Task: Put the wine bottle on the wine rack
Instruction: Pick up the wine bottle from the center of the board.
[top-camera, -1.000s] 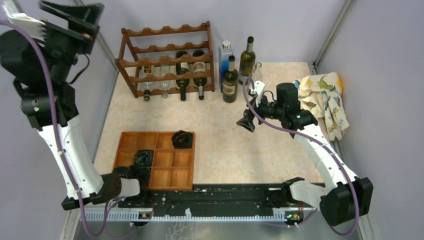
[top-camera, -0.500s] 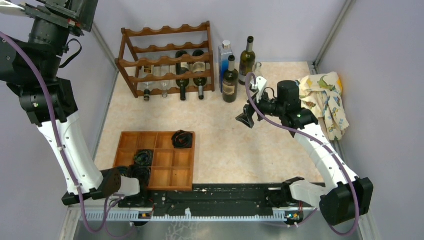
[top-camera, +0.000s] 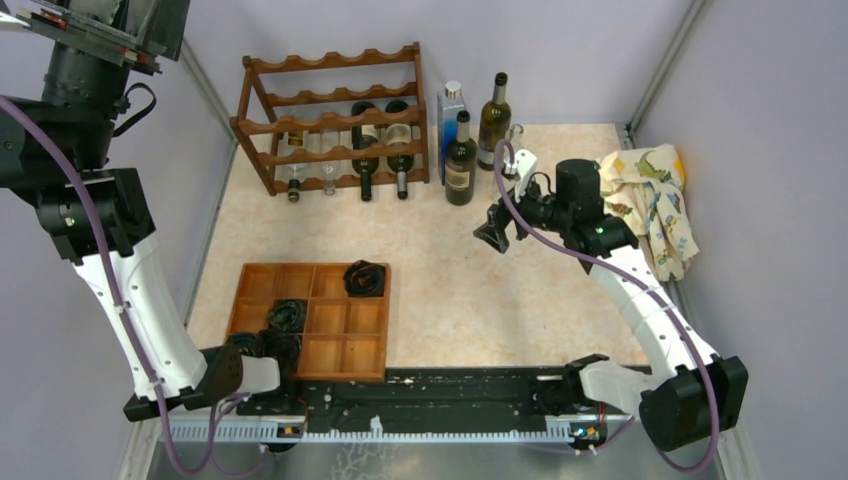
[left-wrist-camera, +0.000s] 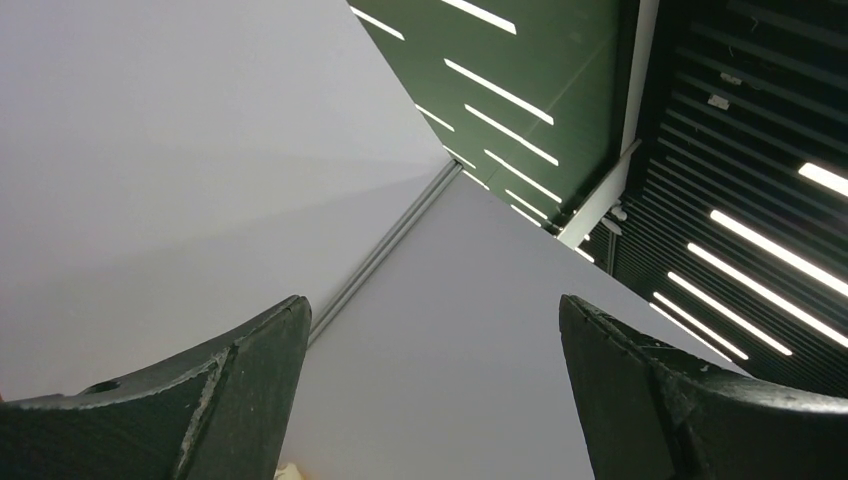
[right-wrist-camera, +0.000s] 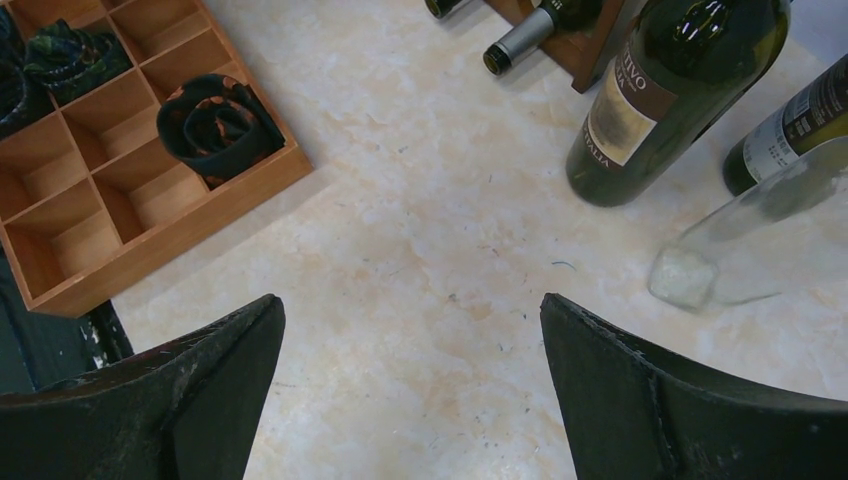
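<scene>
I am seeing a flat wooden tray (top-camera: 345, 355) of square compartments sitting at the near left of the beige, marbled table (top-camera: 450, 300), with dark rolled fabric (top-camera: 364, 277) lying in a few of its cells. Behind it the wine rack (top-camera: 335, 62) is standing against the back wall. It is dark reddish-brown wood, an open frame with wavy scalloped rails in tiers. Two dark bottles (top-camera: 365, 150) are lying in it with their necks pointing toward me.

Just right of the rack the wine bottle (top-camera: 461, 160) is standing upright on the table, dark green glass with a cream label and a black top, and nothing is touching it. A tall blue bottle (top-camera: 450, 108), another dark green bottle (top-camera: 494, 112) and a clear glass bottle (right-wrist-camera: 745, 235) are crowding close behind and beside it.

The left gripper (left-wrist-camera: 430, 305) is pointing upward, high above the left edge. Its black fingers are spread wide and holding nothing, and its camera is showing only wall and ceiling lights. The right gripper (right-wrist-camera: 410, 300) is hovering over bare table in front of the bottles. Its fingers are also spread wide and gripping nothing, and it is staying apart from the wine bottle.

A crumpled patterned cloth (top-camera: 645, 195) is lying at the far right edge, behind the right arm.
</scene>
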